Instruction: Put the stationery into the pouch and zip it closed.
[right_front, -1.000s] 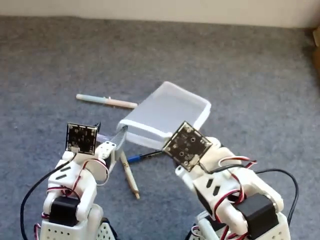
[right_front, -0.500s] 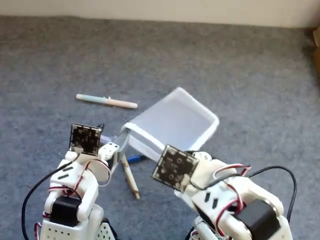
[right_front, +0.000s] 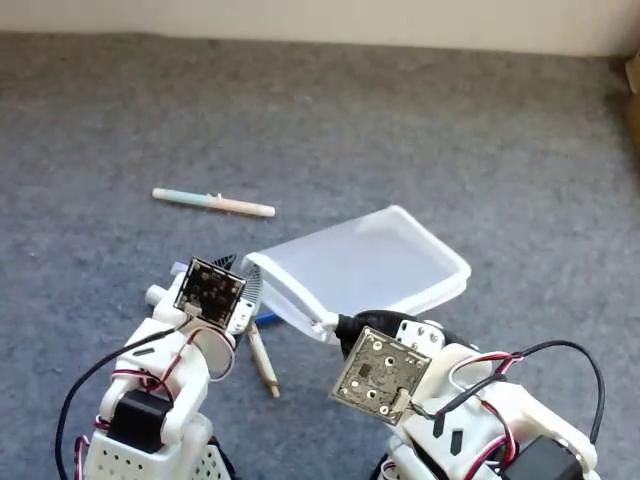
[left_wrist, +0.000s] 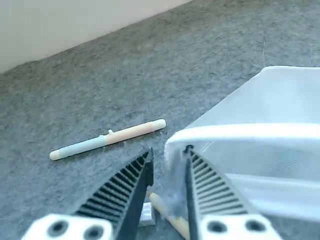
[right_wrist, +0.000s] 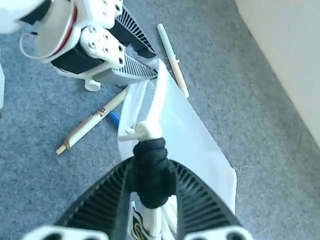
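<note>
Left gripper (left_wrist: 168, 152) is partly open and closing on one corner of the pouch (right_front: 370, 262), with the white rim not yet pinched between its ribbed fingers. Right gripper (right_wrist: 151, 167) is clamped on the black zip pull (right_wrist: 150, 147), a thick dark cord-like tab fixed to the small white slider (right_wrist: 141, 132) at the other end of the same edge. Between the two, the pouch lies with its zip edge towards the arms and its body stretching away over the grey, carpet-like tabletop (right_front: 450, 130). It is a flat rectangular pouch of frosted, translucent white material with rounded far corners and a white band along the zip. In the left wrist view two white bands show with a gap between them, so the mouth looks parted at that end. A pastel pen (right_front: 213, 202), mint at one end and peach at the other, lies on the tabletop beyond the left gripper, apart from the pouch. A beige pen (right_front: 262, 362) lies between the two arms, and a blue pen (right_front: 268, 318) shows just below the pouch's near edge. A small patch of dark and yellow print under the right gripper's fingers is too blurred to read.
</note>
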